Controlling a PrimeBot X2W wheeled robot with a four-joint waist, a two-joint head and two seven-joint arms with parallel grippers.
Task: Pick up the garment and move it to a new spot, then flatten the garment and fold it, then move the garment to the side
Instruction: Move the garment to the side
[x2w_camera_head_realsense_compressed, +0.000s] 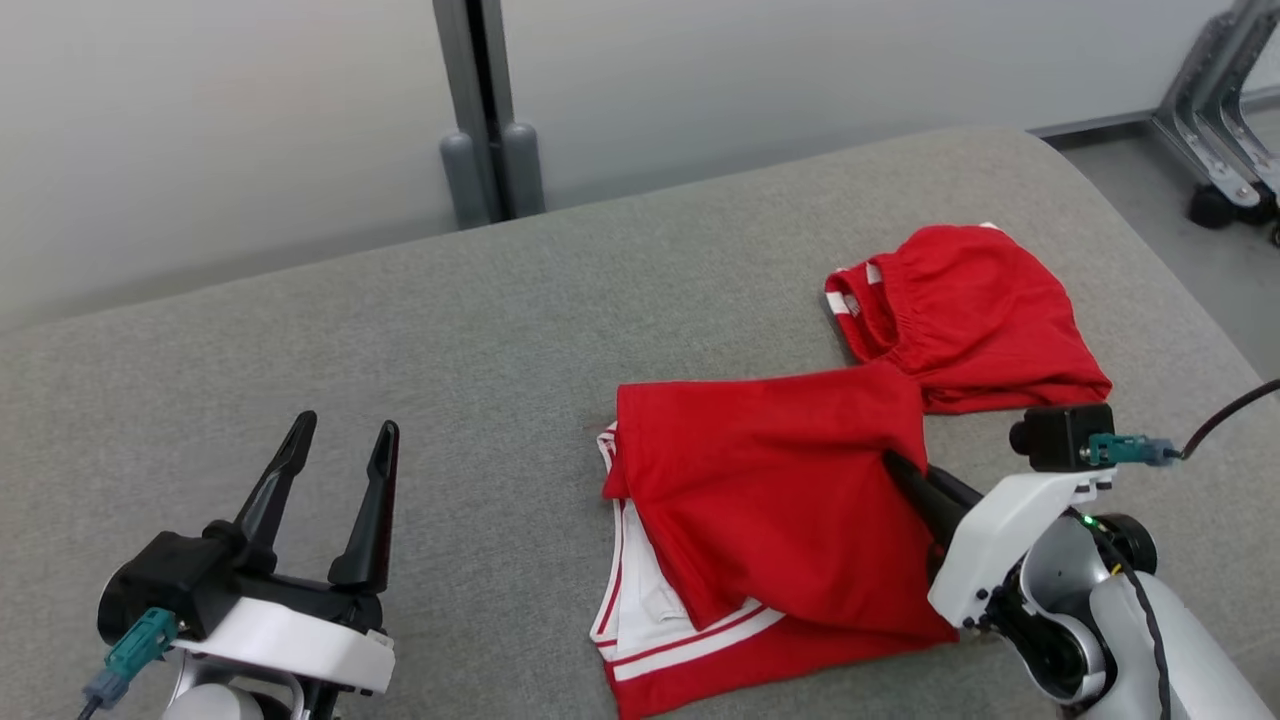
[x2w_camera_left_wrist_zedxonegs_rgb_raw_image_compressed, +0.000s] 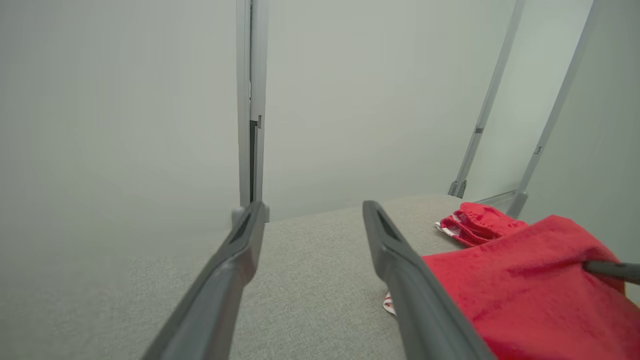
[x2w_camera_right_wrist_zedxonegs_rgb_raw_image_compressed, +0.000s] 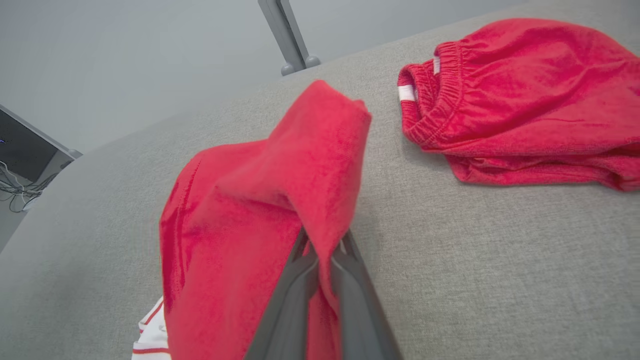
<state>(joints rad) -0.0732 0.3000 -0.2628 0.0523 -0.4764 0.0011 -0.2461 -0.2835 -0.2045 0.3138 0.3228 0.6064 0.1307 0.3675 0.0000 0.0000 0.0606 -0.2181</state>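
The red garment with white stripes (x2w_camera_head_realsense_compressed: 770, 500) lies bunched right of centre on the grey padded worktop (x2w_camera_head_realsense_compressed: 450, 340). One red fold at its right edge is raised off the surface, clamped between the closed fingers of the right hand (x2w_camera_head_realsense_compressed: 900, 470). A pair of red shorts with an elastic waistband (x2w_camera_head_realsense_compressed: 980, 310) lies farther back on the right, apart from that fold in the right wrist view. The left hand (x2w_camera_head_realsense_compressed: 345, 428) is at the front left, fingers spread wide and empty, well apart from the cloth.
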